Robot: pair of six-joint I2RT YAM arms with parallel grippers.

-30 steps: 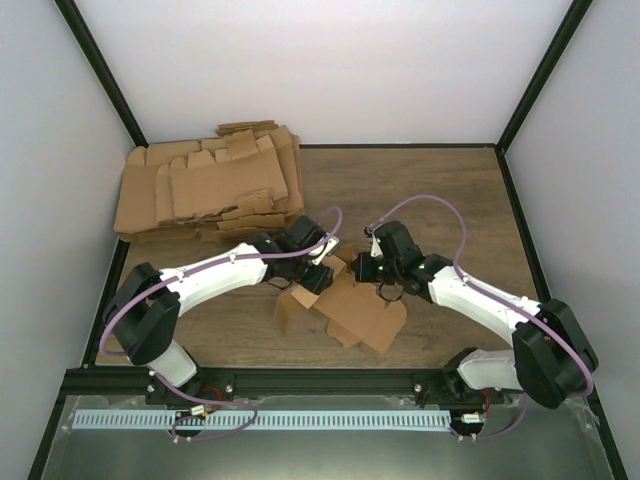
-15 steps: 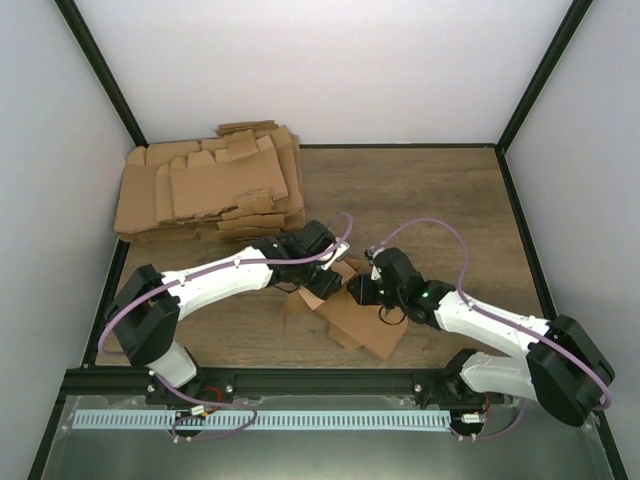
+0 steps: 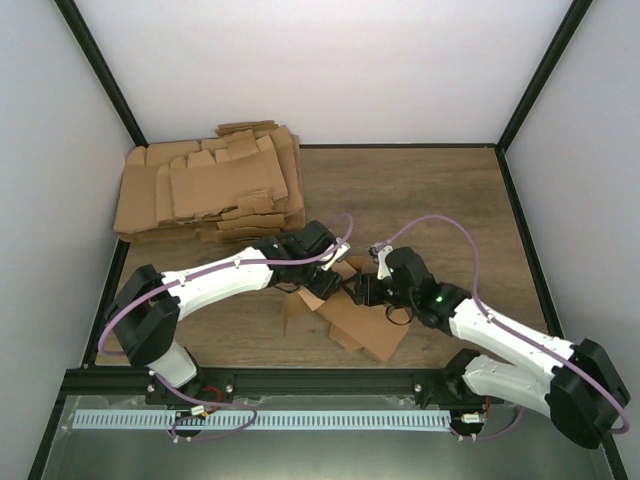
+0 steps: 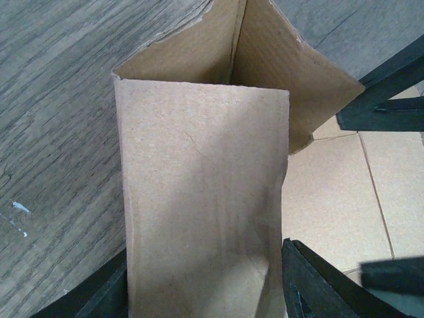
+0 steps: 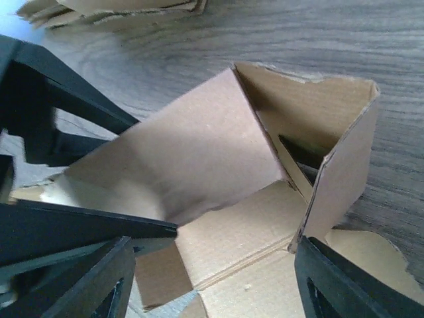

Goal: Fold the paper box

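The paper box [image 3: 357, 320] is a brown cardboard piece lying partly folded in the middle of the table. One section stands up as an open square tube [image 4: 199, 179], and the remaining panels lie flat under it. My left gripper [image 3: 322, 272] is shut on that tube, one black finger on each side wall [image 4: 205, 295]. My right gripper [image 3: 358, 291] sits just right of the tube, over the flat panels. In the right wrist view its jaws [image 5: 212, 285] stand wide open with the tube and flat cardboard [image 5: 265, 232] in view between them. The tube's open end [image 5: 311, 126] faces this camera.
A big untidy pile of flat cardboard blanks [image 3: 210, 190] fills the back left corner, and its edge shows in the right wrist view [image 5: 112, 8]. White walls with black frame posts close the table on three sides. Bare wood table [image 3: 440, 190] shows at the back right.
My right gripper has gone from shut to wide open and shifted nearer beside the tube. My left gripper moved slightly right at first and has kept its hold.
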